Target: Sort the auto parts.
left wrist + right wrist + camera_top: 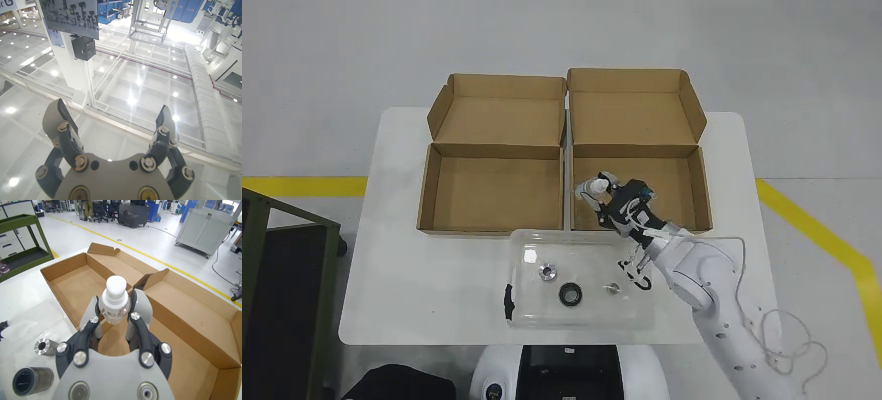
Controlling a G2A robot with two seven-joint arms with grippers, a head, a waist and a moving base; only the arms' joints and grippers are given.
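My right gripper is shut on a white plastic part with a clear collar, held above the near left corner of the right cardboard box; from above the white plastic part and the right gripper sit over that corner. The left cardboard box stands beside it. A clear tray in front holds a silver bushing, a dark sleeve and a small silver piece. My left gripper is open, pointing up at the ceiling.
A black object lies at the tray's left rim. A green shelf cart stands left of the white table. In the right wrist view the silver bushing and dark sleeve lie near the gripper.
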